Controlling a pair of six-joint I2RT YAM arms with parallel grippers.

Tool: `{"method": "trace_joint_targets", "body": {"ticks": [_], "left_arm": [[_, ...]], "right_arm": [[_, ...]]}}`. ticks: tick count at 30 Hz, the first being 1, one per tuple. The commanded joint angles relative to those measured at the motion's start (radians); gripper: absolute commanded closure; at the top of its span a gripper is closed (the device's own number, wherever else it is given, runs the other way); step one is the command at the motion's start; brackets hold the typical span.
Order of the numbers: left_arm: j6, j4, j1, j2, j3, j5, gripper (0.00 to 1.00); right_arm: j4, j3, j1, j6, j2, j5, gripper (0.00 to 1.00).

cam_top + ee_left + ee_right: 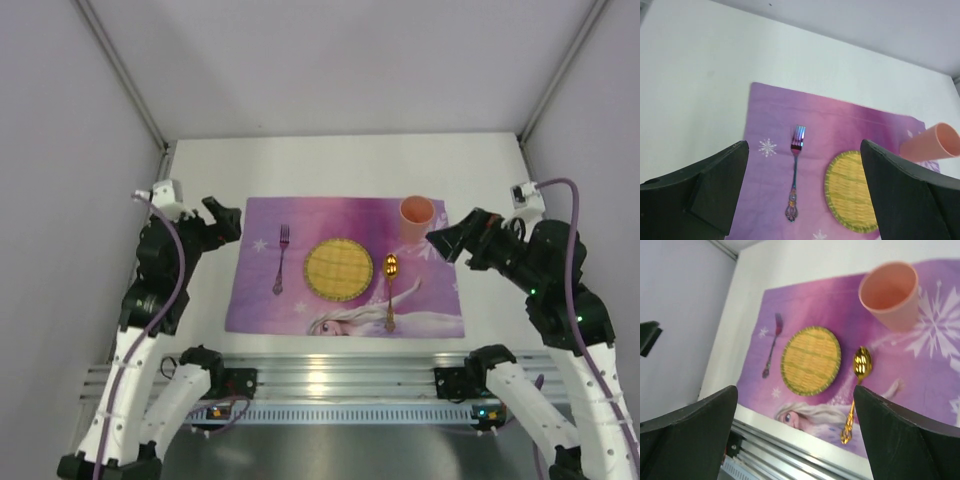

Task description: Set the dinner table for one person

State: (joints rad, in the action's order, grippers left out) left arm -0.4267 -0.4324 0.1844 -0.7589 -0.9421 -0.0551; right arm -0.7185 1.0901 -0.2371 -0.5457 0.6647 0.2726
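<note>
So the left gripper (225, 218) and right gripper (447, 243) both hang wide open and empty, and the flat matte white dinner table (330, 160), ahead of the arms under the purple printed cloth placemat (330, 215), looks stiff and heavy, nothing to grab, just set stuff on it.

- left arm (150, 290): elbow bent, forearm folded upward at left side, wrist turned inward.
- left gripper (222, 218): points inward toward other arm, tilted down; fingers (715, 190) spread wide, nothing between them.
- right arm (560, 300): mirrored pose at right side, elbow bent, wrist turned inward.
- right gripper (447, 243): points inward and down; jaws wide apart, holding nothing.
- two grippers well apart, facing each other.
</note>
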Motion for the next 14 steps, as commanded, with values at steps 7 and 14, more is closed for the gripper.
{"method": "trace_joint_targets", "body": {"ticks": [7, 14], "left_arm": [[0.201, 0.293, 0.0, 0.121, 0.303, -0.204, 0.02], [0.249, 0.36, 0.0, -0.019, 0.302, -0.229, 0.02]], "right_arm": [[0.036, -0.314, 0.009, -0.097, -0.223, -0.026, 0.0], [0.001, -0.317, 0.009, -0.03, -0.232, -0.026, 0.0]]}}
